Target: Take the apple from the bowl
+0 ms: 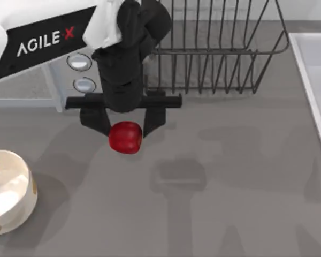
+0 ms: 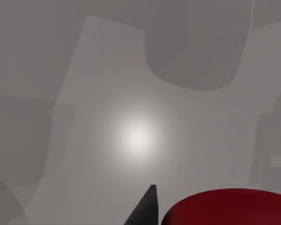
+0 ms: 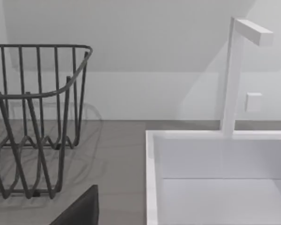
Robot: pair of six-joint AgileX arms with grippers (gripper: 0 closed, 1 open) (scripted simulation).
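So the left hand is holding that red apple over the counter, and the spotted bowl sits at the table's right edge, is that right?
Almost. The left hand does hold the apple above the counter, but the bowl sits at the table's left edge, not the right. The top view shows it there, apart from the apple.

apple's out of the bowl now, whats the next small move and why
Probably lower and release: the left gripper holds the apple between its fingers above bare table, well clear of the bowl at the table's left edge.
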